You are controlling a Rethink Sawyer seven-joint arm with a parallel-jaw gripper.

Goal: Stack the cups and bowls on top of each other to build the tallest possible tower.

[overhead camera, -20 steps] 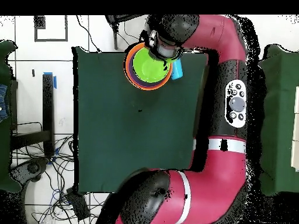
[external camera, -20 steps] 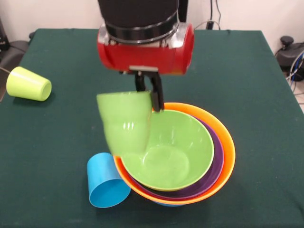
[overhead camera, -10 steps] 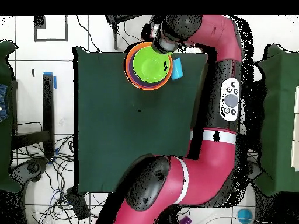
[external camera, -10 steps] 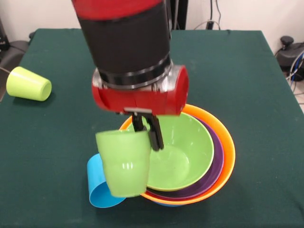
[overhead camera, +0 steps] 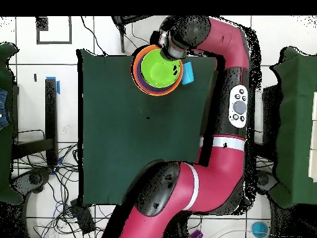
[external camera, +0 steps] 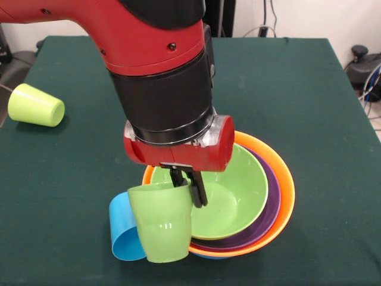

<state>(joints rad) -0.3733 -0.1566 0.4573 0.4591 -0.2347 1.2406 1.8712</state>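
My gripper (external camera: 189, 192) is shut on the rim of the ridged green cup (external camera: 161, 225), one finger inside and one outside. The cup hangs upright, mouth up, at the tower's near left edge. The tower (external camera: 284, 189) is a green bowl (external camera: 238, 185) nested in a purple bowl (external camera: 271, 199) inside a big orange bowl, with a blue rim peeking out below. Partly behind the held cup, the sky blue cup (external camera: 121, 233) lies on its side. The yellow-green cup (external camera: 34, 105) lies on its side at far left. From overhead, the arm covers the gripper beside the tower (overhead camera: 137, 73), but not the sky blue cup (overhead camera: 187, 73).
The dark green table cloth (external camera: 309, 89) ends close in front of the tower. The arm's red and black wrist (external camera: 169, 113) hangs over the tower's back left part. Cables and grey gear (external camera: 363, 65) lie off the table's right side.
The gripper has carried the ridged green cup lower and toward the table's near edge. The cup has stayed about upright. It now stands in front of the sky blue cup.
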